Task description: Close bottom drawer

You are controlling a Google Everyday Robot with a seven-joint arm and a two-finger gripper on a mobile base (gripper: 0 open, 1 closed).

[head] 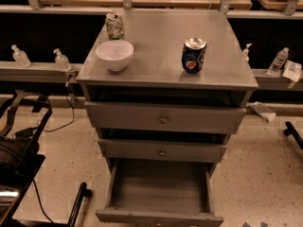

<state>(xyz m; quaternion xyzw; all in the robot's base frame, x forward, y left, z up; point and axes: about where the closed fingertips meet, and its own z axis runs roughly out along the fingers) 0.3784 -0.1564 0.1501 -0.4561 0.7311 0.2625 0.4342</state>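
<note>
The bottom drawer [159,190] stands pulled out at 6 o'clock, low in the grey cabinet [165,118] on speckled floor [265,174]. On the cabinet's top, a white bowl [114,55] sits at 10 o'clock, a blue can [194,56] at 2. The gripper is out of sight; its grip cannot be told.
</note>
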